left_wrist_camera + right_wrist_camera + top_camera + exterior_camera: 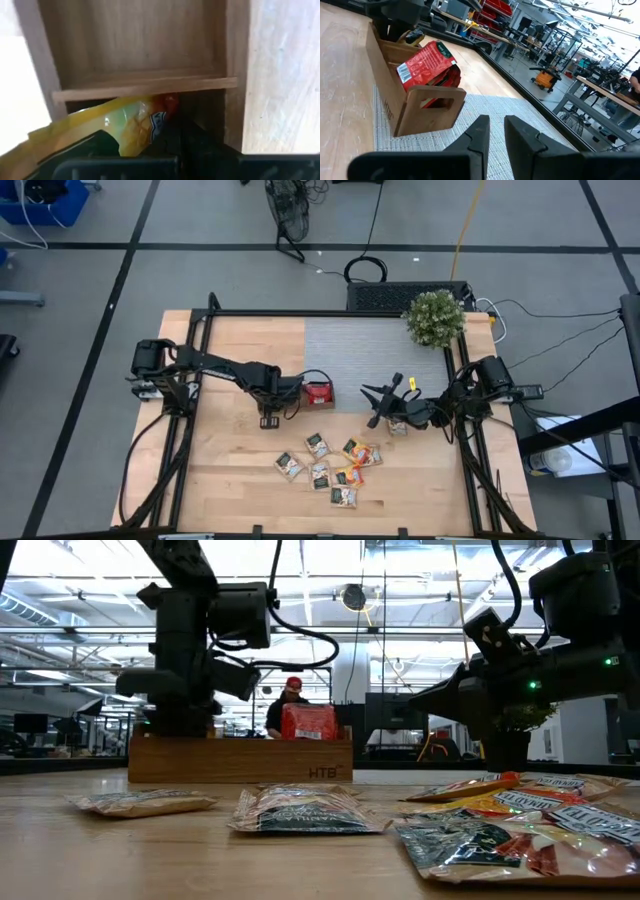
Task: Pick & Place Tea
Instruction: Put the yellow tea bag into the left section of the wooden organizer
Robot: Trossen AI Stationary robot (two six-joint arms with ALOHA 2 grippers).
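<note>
Your left pincer [283, 392] sits over the wooden tray [405, 100], apparently gripping an orange sachet [127, 125]. Your right pincer [375, 402] hovers open above the tabletop [230, 470], near loose sachets [330, 465].

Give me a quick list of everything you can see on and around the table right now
Tray: one, brown wood, mid-table on the mat edge.
Red sachets: at least one, upright in the tray's end compartment.
Yellow sachet: one, in the left gripper at the tray.
Loose sachets: about eight; red, orange, green-and-white; front of table.
Mat: one, grey, back of table.
Plant: one, green, back right corner.
Person: one, red cap, beyond the table.
Left gripper: at the tray.
Right gripper: open, empty, above the mat.
</note>
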